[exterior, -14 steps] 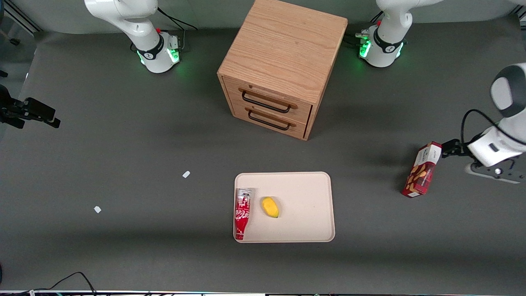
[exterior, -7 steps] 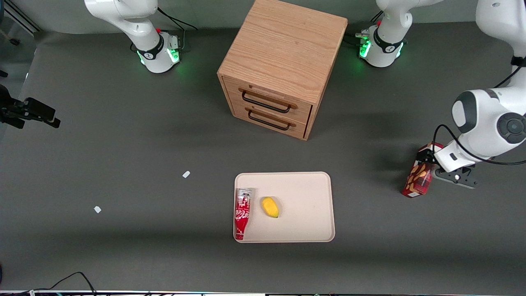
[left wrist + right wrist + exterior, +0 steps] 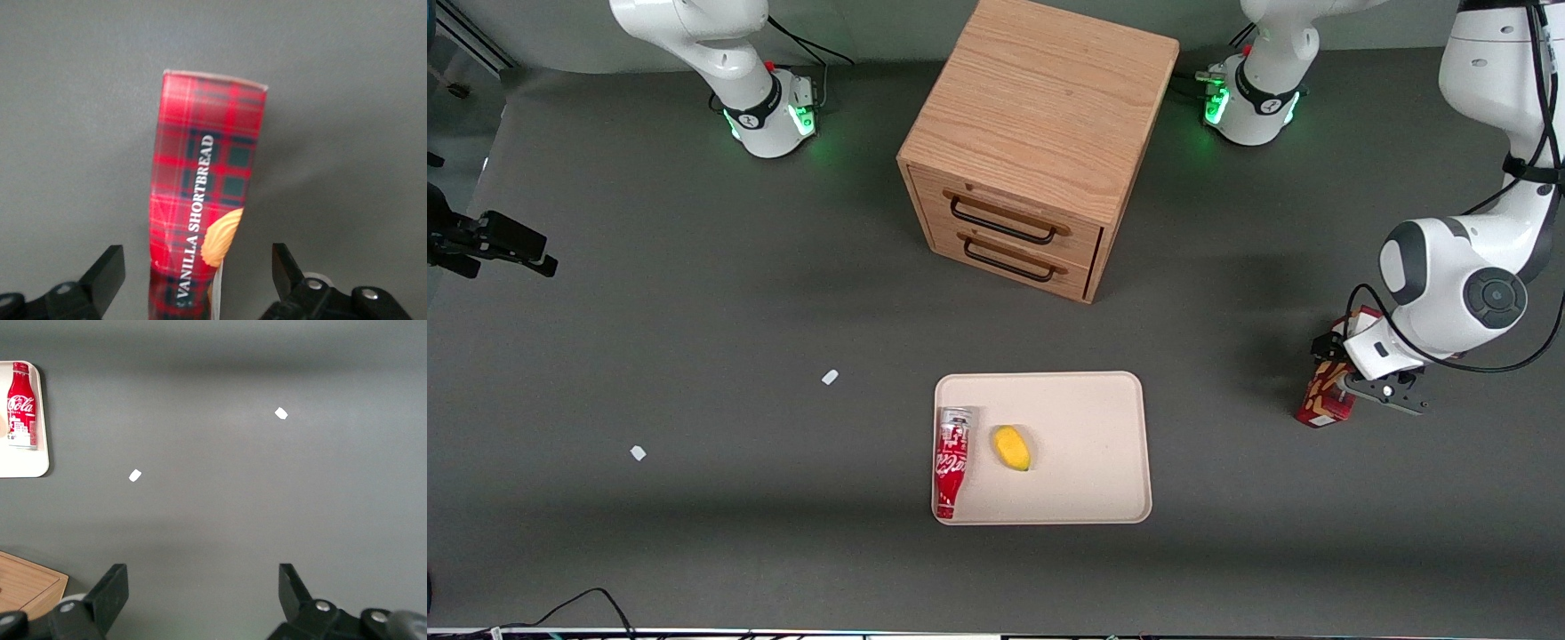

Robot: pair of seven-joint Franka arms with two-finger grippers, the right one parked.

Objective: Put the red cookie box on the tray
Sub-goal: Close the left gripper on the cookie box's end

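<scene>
The red cookie box (image 3: 1321,404) lies on its long narrow side on the dark table, toward the working arm's end and well apart from the tray (image 3: 1085,427). My left gripper (image 3: 1336,359) hangs straight over the box's far end and covers most of it in the front view. In the left wrist view the tartan carton (image 3: 207,193) lies between the two black fingertips (image 3: 107,267), with a clear gap on each side. The gripper (image 3: 195,263) is open and touches nothing that I can see.
On the tray lie a red-and-white soda bottle (image 3: 951,460) and a small yellow object (image 3: 1012,447). A wooden drawer cabinet (image 3: 1032,142) stands farther from the front camera than the tray. Two white scraps (image 3: 830,377) lie toward the parked arm's end.
The left arm has come down almost straight, bringing the gripper from high above the box to close over its far end. The box stays in place.
</scene>
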